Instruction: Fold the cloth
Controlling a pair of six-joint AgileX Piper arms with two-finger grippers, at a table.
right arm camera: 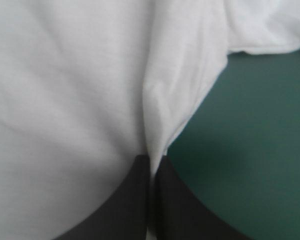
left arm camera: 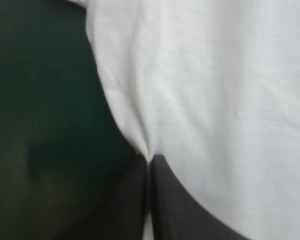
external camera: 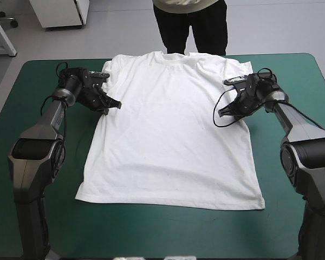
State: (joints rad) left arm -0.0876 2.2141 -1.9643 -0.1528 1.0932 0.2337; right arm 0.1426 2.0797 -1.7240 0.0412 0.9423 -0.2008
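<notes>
1. Here is the white, short-sleeved fabric T-shirt (external camera: 170,130), spread flat in the middle of the bench (external camera: 21,162). Its collar lies toward the far edge and its hem toward the near edge.
2. The bench's teal-green cover (external camera: 292,76) shows on the left, the right and the near side of the T-shirt. The shoulders reach close to the far edge.
3. The left hand (external camera: 114,105), with two broad black fins, sits low at the T-shirt's side edge, just under the sleeve on the robot's left.
4. In the left wrist view, the black fingers (left arm camera: 122,210) meet in one pointed arch, all but closed. A thin fold of white cloth is pinched at the tip, and the T-shirt's edge puckers into that pinch. Bare cover lies to one side of the hand and white fabric to the other.
5. The right hand (external camera: 223,112) is at the opposite side edge, just under the other sleeve, and it too is down at the cloth.
6. In the right wrist view, its fingers (right arm camera: 182,210) stand nearly together, clamped on the T-shirt. A raised ridge of fabric runs ahead from between them, and the sleeve's rumpled hem lies farther on, over the cover.
7. The two hands are well apart, with the whole chest of the T-shirt between them.
8. The body of the T-shirt lies smooth, with only faint creases.
</notes>
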